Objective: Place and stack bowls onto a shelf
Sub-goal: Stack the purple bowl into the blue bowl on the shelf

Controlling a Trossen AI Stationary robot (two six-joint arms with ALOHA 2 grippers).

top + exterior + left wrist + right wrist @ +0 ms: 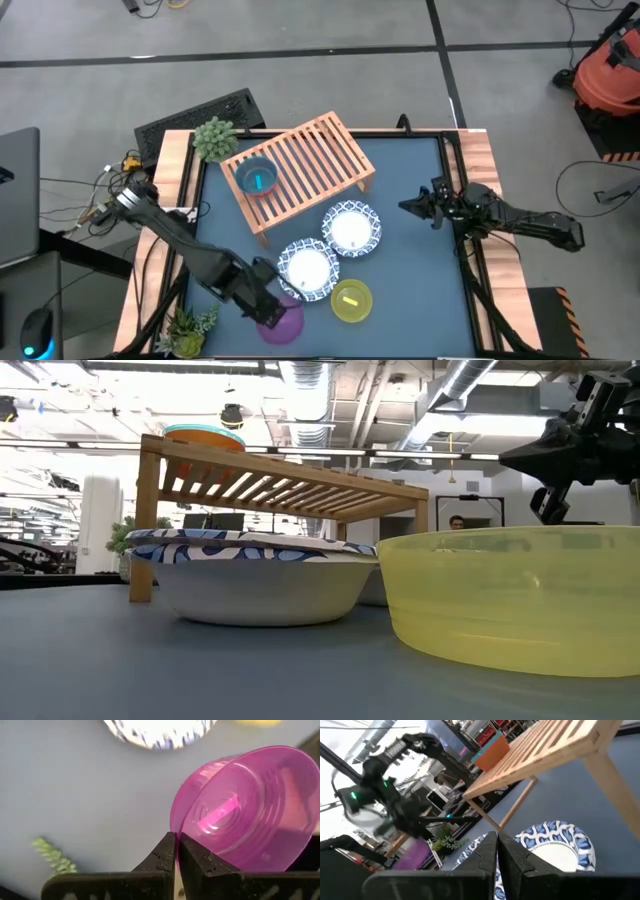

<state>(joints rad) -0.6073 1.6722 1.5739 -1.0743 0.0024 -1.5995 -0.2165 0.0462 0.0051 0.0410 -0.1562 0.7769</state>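
Observation:
My left gripper [268, 306] is shut on the purple bowl [284, 321] at the table's near edge. The yellow bowl [351, 301] stands just right of it. Two white bowls with blue rims [308, 267] [351, 229] stand on the table in front of the wooden slatted shelf [305, 165]. On the shelf's left end a cyan bowl [258, 179] sits nested in a red one. My right gripper [412, 207] is slightly open and empty above the table's right side, pointing toward the shelf. My left gripper pinches the purple bowl's rim [175, 836] between its two fingers, one finger on the inner side of the wall and one on the outer. The bowl is tipped, with its opening facing mostly up. Whether its lower edge touches the table, I cannot tell.
A small green plant [213, 138] stands at the table's far left corner and another [186, 326] at the near left corner. A black keyboard-like slab [200, 115] lies beyond the far edge. A person [457, 522] shows far back in the room.

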